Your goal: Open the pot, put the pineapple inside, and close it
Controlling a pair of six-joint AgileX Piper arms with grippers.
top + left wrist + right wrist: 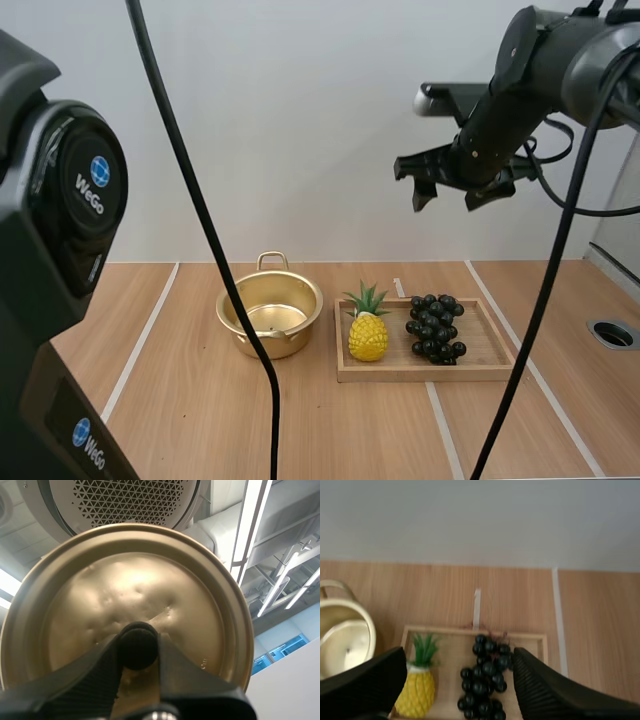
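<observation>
Pot: round gold metal pot (268,345) with loop handles, standing open and empty on the pale wooden bench (180,400), well below the right end effector and off to its left.
Lid: round gold metal lid (130,595), dented, held off the pot by the left end effector.
Left end effector: (139,647) two black fingers clamped on the lid's black round knob (137,635), one finger on each side of it.
Right end effector: (447,195) raised high over the bench, fingers spread wide apart, ribbed faces turned to each other, nothing between them, tips pointing down.
Pineapple: small yellow toy pineapple (368,335) with green leaves, lying on the left end of the tray, well below the right end effector and just beside the pot.
Tray: shallow rectangular wooden tray (400,370), flat on the bench under the right end effector.
Grapes: bunch of dark, near-black grapes (435,327), lying on the tray to the right of the pineapple, seen from the right wrist in the gap between the spread fingers.
</observation>
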